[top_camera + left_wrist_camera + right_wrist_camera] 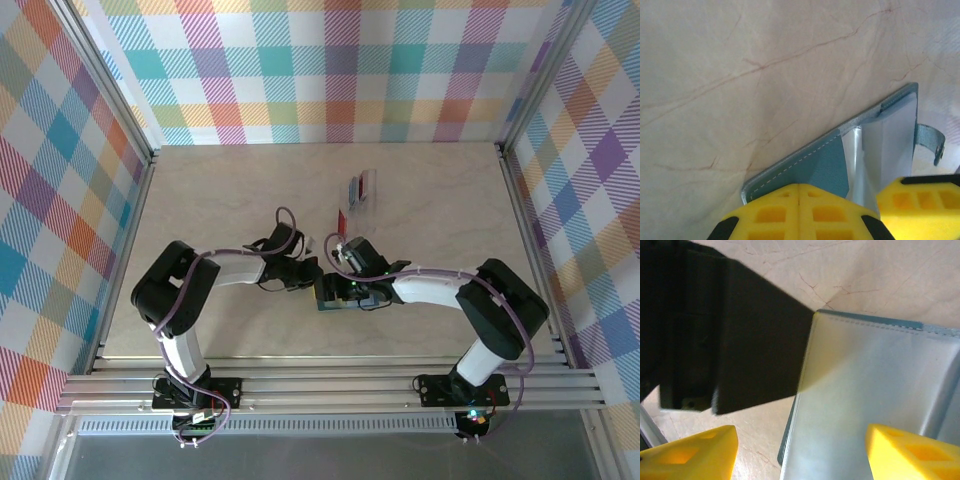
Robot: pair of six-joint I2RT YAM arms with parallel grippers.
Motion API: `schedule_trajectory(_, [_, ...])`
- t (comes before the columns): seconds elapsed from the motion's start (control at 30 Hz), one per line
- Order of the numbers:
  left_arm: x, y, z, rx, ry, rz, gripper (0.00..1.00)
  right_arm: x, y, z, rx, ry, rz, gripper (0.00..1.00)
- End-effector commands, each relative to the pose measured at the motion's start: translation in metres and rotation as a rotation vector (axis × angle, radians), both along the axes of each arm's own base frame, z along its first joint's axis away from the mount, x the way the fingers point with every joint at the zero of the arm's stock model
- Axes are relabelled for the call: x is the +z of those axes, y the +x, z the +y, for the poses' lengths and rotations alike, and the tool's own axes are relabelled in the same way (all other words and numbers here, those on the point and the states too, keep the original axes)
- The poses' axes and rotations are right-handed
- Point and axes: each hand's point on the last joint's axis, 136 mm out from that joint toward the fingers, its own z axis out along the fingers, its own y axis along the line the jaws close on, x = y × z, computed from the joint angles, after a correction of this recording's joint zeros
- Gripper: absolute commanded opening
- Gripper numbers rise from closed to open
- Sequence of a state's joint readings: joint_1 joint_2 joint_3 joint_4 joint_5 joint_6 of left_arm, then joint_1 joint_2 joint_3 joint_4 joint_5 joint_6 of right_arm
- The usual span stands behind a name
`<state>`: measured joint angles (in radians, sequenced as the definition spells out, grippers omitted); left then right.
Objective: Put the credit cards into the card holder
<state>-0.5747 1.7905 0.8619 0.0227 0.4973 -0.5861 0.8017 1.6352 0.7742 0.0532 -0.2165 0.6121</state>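
Nearest, along the near rail, sit the left arm's base and the right arm's base. Both arms bend inward and meet over the middle of the pale desk. Between them lies the card holder, opened on the desk, its teal stitched border showing against the marbled surface and its clear inner pockets catching the light.

The left hand reaches it from the left. Its 2 yellow fingers are pressed together with only a seam between them, seemingly pinching a teal flap of the holder, which runs right up to the pads. In that wrist view the snap tab curls off one edge of the holder.

The right hand is partly open and grips nothing. 1 of its yellow fingers is over bare desk beside the holder's edge, and the other is over the shiny inner panel. The black body of the left hand sits just beside the holder's corner.

Farther off, 1 red credit card lies on the desk just beyond the 2 hands, apart from the holder. A clear case lies farther still, slightly to the right, with red and blue showing inside it. Plaid walls close in the desk on the left, far and right sides.
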Motion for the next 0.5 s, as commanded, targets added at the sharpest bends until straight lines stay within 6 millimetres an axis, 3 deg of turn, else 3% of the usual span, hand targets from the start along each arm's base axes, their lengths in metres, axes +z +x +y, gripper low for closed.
schedule_trajectory(0.0, [-0.005,-0.012,0.020,0.049,0.014,0.070,0.00,-0.004,-0.005,0.009,0.025,0.036,0.022,0.69])
schedule_trajectory(0.23, [0.021,-0.003,0.047,0.127,0.066,-0.035,0.06,-0.012,-0.007,0.009,0.027,0.033,0.041,0.73])
schedule_trajectory(0.47, [0.035,-0.009,0.021,0.044,-0.044,-0.057,0.13,-0.009,-0.008,0.015,0.036,0.062,0.052,0.77])
